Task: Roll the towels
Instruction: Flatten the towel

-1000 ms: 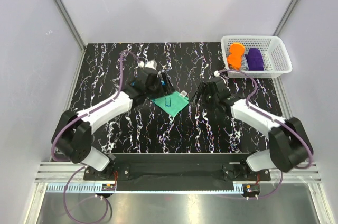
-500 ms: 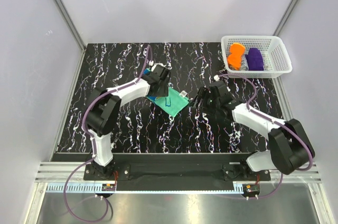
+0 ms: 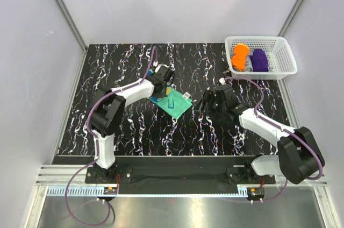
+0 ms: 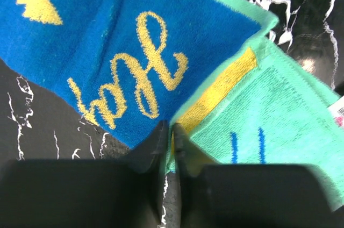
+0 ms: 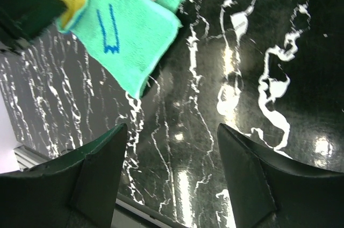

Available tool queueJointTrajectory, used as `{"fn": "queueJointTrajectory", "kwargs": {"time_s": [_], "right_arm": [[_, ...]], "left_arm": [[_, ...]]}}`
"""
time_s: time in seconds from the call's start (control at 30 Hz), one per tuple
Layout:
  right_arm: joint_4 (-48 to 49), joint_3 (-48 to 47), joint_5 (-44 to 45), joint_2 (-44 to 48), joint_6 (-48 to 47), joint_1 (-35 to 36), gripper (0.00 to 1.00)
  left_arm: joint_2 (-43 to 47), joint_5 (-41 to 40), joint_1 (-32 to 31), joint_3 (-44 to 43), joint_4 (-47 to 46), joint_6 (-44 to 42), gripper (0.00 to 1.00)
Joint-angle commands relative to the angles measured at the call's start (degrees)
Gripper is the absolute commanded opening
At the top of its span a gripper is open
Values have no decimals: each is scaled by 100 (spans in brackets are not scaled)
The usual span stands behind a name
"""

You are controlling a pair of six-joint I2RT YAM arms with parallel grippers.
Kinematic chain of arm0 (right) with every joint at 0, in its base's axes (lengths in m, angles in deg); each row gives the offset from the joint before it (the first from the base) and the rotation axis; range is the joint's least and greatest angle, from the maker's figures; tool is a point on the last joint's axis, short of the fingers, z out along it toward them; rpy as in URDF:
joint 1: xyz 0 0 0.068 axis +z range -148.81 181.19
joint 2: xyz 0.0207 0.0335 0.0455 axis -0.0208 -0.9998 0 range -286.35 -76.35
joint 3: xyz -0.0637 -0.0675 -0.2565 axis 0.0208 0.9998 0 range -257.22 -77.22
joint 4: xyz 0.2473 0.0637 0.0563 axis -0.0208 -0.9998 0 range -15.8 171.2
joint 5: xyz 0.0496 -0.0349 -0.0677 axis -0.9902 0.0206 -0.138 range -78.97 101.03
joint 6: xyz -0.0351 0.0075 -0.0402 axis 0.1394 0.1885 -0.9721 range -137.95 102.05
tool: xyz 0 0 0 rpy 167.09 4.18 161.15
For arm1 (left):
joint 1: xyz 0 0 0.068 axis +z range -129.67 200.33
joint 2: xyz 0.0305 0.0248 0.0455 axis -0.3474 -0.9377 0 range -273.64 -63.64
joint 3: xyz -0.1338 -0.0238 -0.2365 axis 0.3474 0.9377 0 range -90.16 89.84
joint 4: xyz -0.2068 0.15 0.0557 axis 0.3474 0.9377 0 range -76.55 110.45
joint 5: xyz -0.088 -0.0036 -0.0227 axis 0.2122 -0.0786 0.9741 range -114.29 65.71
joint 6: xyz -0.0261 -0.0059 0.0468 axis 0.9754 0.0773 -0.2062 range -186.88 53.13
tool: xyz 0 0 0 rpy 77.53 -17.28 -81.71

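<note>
Starting at the left gripper point(image 4: 170, 132): fingers point(image 4: 157, 141) pressed almost together, pinching a folded edge of the teal towel point(image 4: 269, 104) right at the tips. Ahead of that hand and to its left, a turned-over blue face with yellow script and a yellow arrow. Ahead and to its right, the teal-green face with a yellow band and two short blue strokes. Farther right, at the cloth's far corner, a white tag point(image 4: 338, 115). Under all of it, the black marbled table point(image 4: 43, 131), with the towel lying flat apart from the pinched fold.

On to the right gripper point(image 5: 172, 131): fingers spread wide, nothing between them but bare tabletop. Towel ahead of this hand and off to its left, near the left finger point(image 5: 102, 169) without touching. Closest to it, a teal corner.

Well beyond the right hand, ahead and to its right, the white lattice basket point(image 3: 260, 40) at the table's far corner. Inside, the orange towel point(image 3: 240, 55) bundled up, touching a purple bundle point(image 3: 260, 60) just beside it.
</note>
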Motion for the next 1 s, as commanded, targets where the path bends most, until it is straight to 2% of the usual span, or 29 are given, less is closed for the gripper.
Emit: {"fn": "queueJointTrajectory", "kwargs": {"time_s": [0.0,0.17,0.27,0.47,0.5,0.53,0.6,0.63,0.67,0.77,0.83,0.9,0.97], "right_arm": [[120,122,-62,128,-46,9,75],[111,210,-44,154,-55,18,75],[93,219,-62,146,-81,18,75],[120,114,-202,6,-143,9,75],[111,88,-237,-38,-160,9,75],[111,53,-273,-143,-169,9,75],[76,-88,-430,-258,-230,9,74],[76,-106,-448,-276,-231,9,74],[58,-123,-466,-285,-248,18,74],[145,-194,-668,-346,-301,18,75],[408,-229,-991,-407,-319,44,75],[480,-325,-1038,-478,-302,158,76],[471,-554,-985,-741,-249,203,77]], "left_arm": [[-38,-174,62,-382,-86,-233,0],[260,-165,115,-523,142,-461,0],[646,-157,474,-734,361,-505,0],[999,379,2056,-1312,783,-348,0],[1008,406,2432,-1349,793,-286,3],[1034,528,2601,-1367,776,-225,31],[982,591,3013,-1332,661,-102,78],[938,556,3129,-1340,661,-49,78],[911,495,3321,-1341,809,152,87],[1112,565,3508,-868,471,460,96],[1524,652,3499,-157,57,549,96],[1710,897,3499,170,-454,628,99],[1641,977,3490,250,-456,681,99]]}}
